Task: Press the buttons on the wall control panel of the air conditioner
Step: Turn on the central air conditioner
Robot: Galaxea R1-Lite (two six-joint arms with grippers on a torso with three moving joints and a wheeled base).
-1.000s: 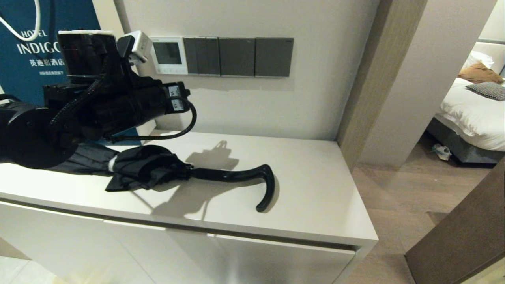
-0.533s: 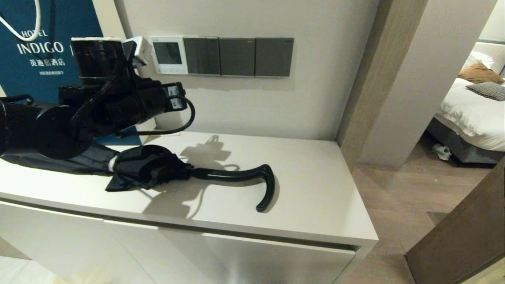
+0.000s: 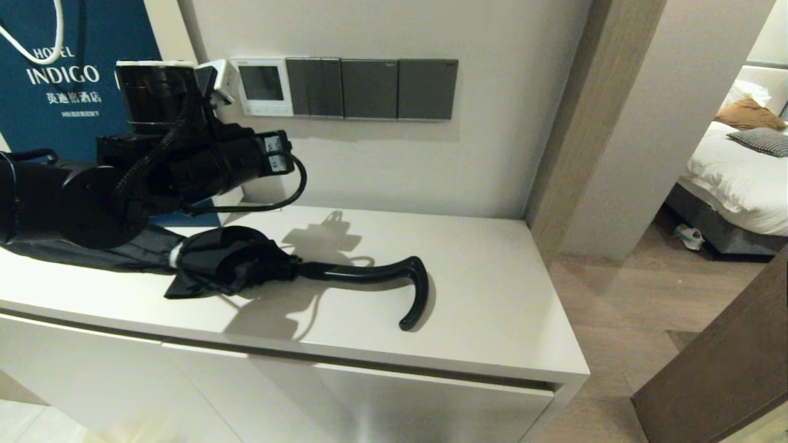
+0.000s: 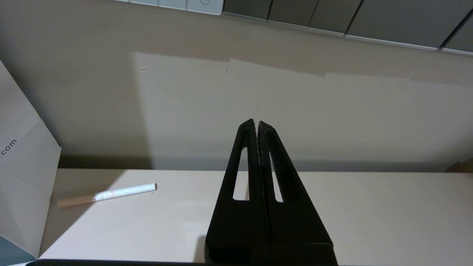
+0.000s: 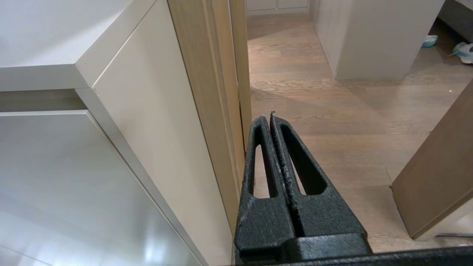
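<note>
1. The air conditioner's wall control panel (image 3: 263, 87) sits in the upper left of the head view, a small white square with a dark screen, touching the left end of a row of dark grey switch plates (image 3: 372, 88). The buttons (image 3: 266, 111) run along its lower edge.
2. The left tool (image 4: 257, 127) has its two fingers pressed together with nothing between them. In the left wrist view it points at bare wall below the panel, whose lower edge shows only at the top of that frame.
3. Judging from this, the step in hand is the approach. The tip needs to rise and close on the wall, keeping the fingers together so they act as one narrow point.
4. To press well, aim at a single button, come in square to the wall, and push lightly; the buttons are small and sit close together, so a slanted touch could catch two.
5. The right tool (image 5: 271, 122) is also closed and empty, hanging low beside the cabinet, over the wooden floor.
6. Readable writing: "HOTEL INDIGO" with Chinese characters beneath, on the blue bag (image 3: 58, 74) at upper left; ".com" on the bag's side in the left wrist view.
7. A black umbrella (image 3: 258, 264) lies on the worktop (image 3: 492, 295).
</note>
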